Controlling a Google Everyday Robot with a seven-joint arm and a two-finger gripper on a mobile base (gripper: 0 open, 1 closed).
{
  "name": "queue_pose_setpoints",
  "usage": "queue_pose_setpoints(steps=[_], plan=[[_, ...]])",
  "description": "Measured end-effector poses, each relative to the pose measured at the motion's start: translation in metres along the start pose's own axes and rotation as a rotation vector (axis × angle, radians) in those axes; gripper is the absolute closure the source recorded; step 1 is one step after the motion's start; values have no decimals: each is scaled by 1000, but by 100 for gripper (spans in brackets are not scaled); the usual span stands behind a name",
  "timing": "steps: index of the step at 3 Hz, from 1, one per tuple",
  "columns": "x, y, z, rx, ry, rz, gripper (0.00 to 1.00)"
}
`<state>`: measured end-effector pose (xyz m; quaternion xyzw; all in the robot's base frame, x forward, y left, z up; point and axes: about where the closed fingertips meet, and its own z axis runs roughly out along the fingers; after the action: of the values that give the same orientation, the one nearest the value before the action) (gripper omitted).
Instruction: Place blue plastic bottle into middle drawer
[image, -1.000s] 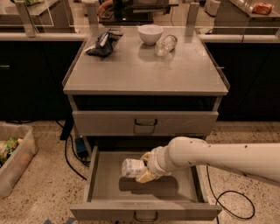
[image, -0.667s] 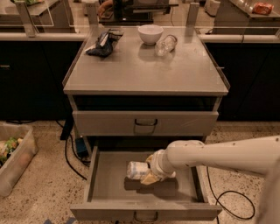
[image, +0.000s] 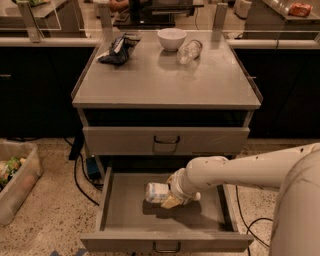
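- Nearest me is the front wall of the middle drawer (image: 125, 243), pulled well out. Its small loop handle (image: 166, 247) sits below and just in front of the gripper.
- The gripper (image: 171, 199) is down inside that drawer, over the middle of the floor. As far as I can see it is pinching the blue plastic bottle (image: 156, 192).
- The bottle lies on its side and sticks out to the gripper's left, with a dark shadow on the drawer floor right under it. I cannot tell whether it is resting on the floor or hanging just above it.
- I judge this to be the release step. The bottle is already within the drawer walls and only needs letting go.
- Next I would spread the fingers gently and lift the arm (image: 240, 170) straight up and back. The bottle lies on its round side, so it may roll.
- Above and behind the gripper is the closed upper drawer (image: 125, 141), which the wrist must clear on the way out.
- Far above on the cabinet top (image: 165, 85) are a dark bag (image: 118, 49), a white bowl (image: 171, 38) and a bare clear bottle (image: 189, 51).
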<state>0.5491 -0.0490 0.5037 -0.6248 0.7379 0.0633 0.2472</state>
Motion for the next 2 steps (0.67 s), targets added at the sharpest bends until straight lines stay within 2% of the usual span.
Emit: queue_pose_setpoints(steps=[1, 2], plan=[[4, -2, 4, -8, -101, 72, 100], [30, -18, 16, -3, -238, 210, 100]])
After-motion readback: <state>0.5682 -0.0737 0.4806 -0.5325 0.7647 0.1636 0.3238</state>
